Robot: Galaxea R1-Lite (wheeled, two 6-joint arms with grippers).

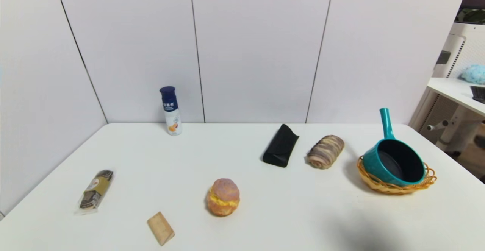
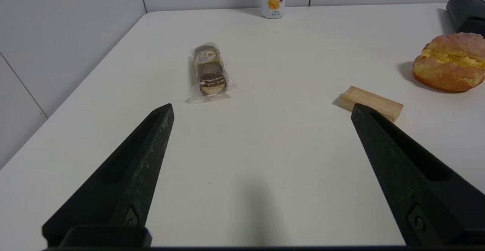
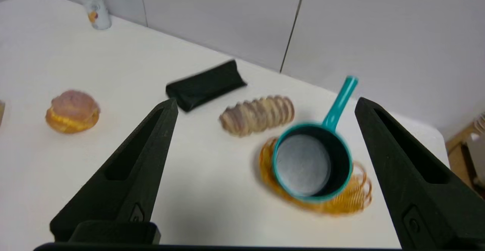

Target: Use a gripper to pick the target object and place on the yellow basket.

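The teal saucepan (image 1: 394,162) sits tilted in the yellow basket (image 1: 396,186) at the tabletop's (image 1: 265,205) right. The right gripper (image 3: 265,109), fingers wide and empty, should retreat clear of the handle (easily nudged). The left gripper (image 2: 261,111) idles, fingers wide.

Two black fingers (image 3: 147,167) of the right gripper (image 3: 265,105) reach into view from 7 and 5 o'clock, set wide apart with nothing between them. Beyond them on a white table (image 3: 204,190), toward 4 o'clock of centre, a teal saucepan (image 3: 310,166) with a dark inside sits in a yellow wicker basket (image 3: 352,198), its straight handle pointing toward 1 o'clock. Just beside the basket, near centre, lies a striped bread roll (image 3: 257,114). At 11 o'clock from the roll lies a black folded pouch (image 3: 206,84). At 9 o'clock sits a cream-filled bun (image 3: 72,111). At the far 11 o'clock corner stands a white bottle (image 3: 94,7) against a grey panelled wall (image 3: 371,35).
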